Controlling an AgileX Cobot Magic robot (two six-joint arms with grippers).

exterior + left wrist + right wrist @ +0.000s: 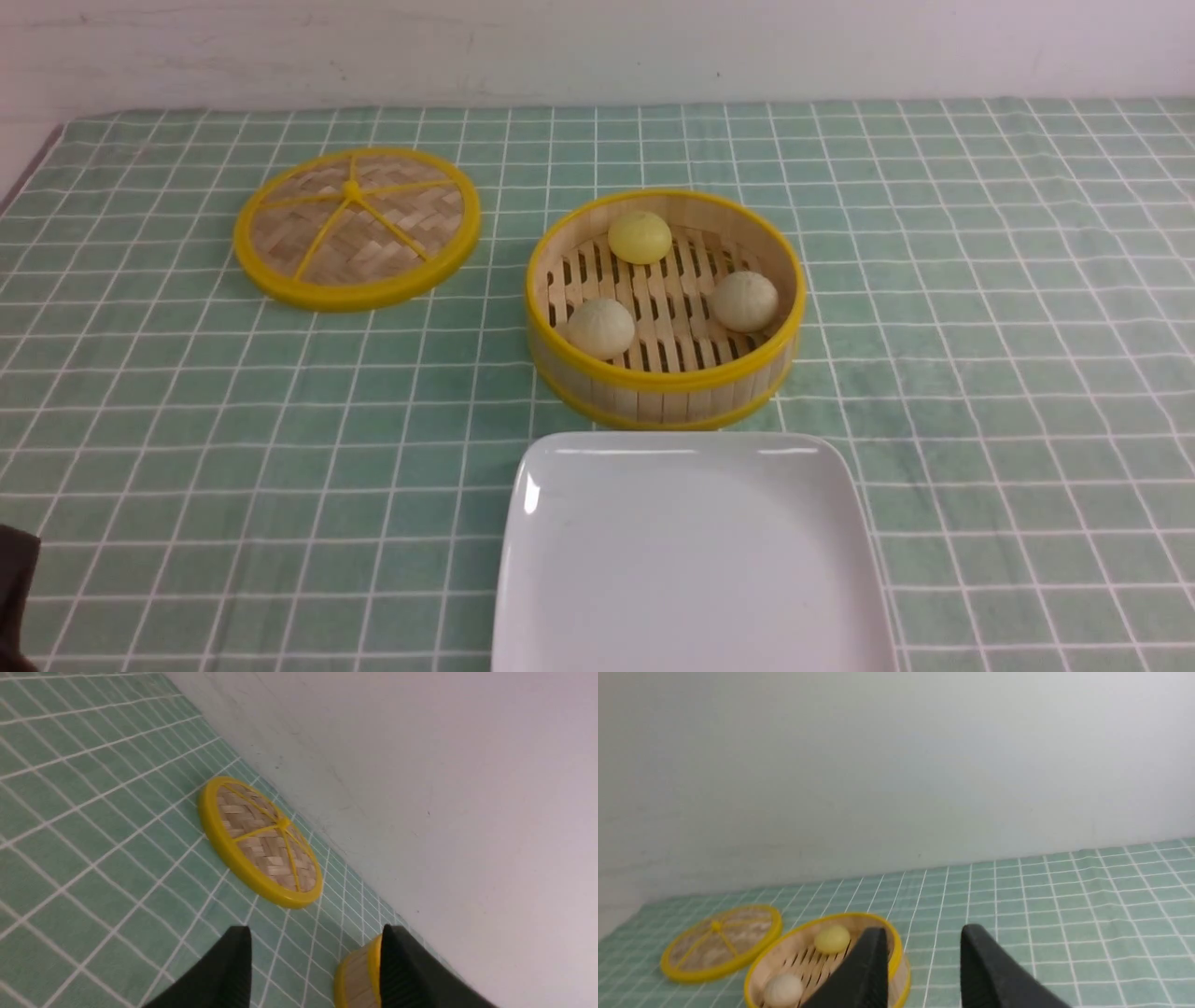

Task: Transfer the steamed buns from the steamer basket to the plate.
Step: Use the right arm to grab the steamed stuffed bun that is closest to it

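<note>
The steamer basket (663,387) stands mid-table with three steamed buns on its slatted floor: a pale yellow one (639,236) at the back, a cream one (600,328) front left and another (744,301) at the right. The white plate (691,560) lies bare just in front of the basket. Neither gripper's jaws show in the front view. In the left wrist view my left gripper (316,929) is open above the cloth, well short of the basket, off to its front left. My right gripper (924,929) is open too, holding nothing, to the right of the basket (803,926) with a yellow bun (831,939) and a cream bun (783,990) in sight.
The flat woven lid (357,227) with yellow spokes lies on the green checked cloth to the left of the basket, also visible as the lid (261,842) and the lid (720,942). A white wall bounds the table's far edge. A dark bit of my left arm (14,597) shows at the lower left corner.
</note>
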